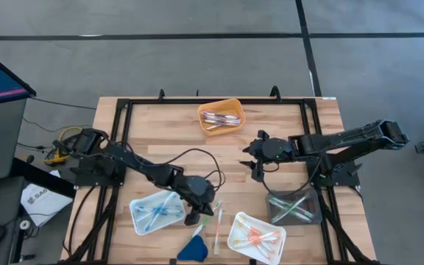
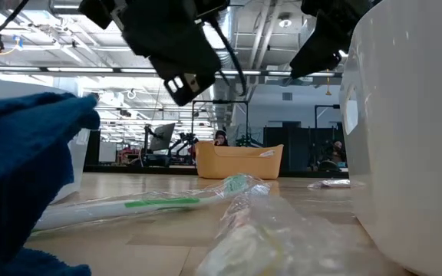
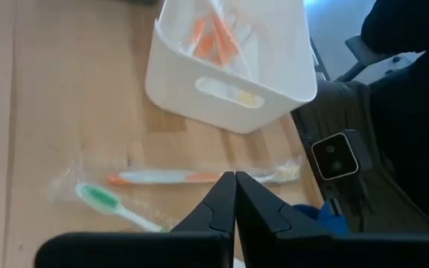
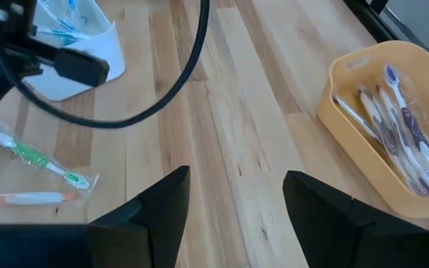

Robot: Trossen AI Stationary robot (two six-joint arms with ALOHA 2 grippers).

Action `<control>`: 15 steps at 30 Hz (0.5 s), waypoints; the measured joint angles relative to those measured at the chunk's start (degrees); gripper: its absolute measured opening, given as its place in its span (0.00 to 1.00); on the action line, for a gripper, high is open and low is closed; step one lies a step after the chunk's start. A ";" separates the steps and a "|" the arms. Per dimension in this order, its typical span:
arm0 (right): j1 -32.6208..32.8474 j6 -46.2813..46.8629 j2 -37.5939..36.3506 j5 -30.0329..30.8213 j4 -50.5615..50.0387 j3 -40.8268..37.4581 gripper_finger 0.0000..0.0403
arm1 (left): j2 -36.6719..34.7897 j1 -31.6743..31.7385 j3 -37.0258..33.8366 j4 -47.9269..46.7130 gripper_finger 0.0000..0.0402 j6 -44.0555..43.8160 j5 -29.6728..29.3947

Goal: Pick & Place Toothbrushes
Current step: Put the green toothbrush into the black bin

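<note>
Across the wooden table [image 1: 278, 121], left pincer [image 1: 194, 216] closed empty, right pincer [image 1: 257, 168] half open, empty.

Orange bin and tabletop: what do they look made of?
Orange bin: looks like moulded plastic, matte to slightly satin, judging by its rounded rim, uniform colour and soft sheen. Tabletop: appears to be wood, butcher-block style, with parallel light planks, visible grain and seams, and a smooth sealed finish. It could be a veneer; the frames do not settle that.
</note>
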 joint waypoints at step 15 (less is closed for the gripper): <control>0.00 0.09 0.00 0.00 -0.51 0.02 0.52 | 10.09 -0.90 6.72 3.71 0.00 2.28 5.59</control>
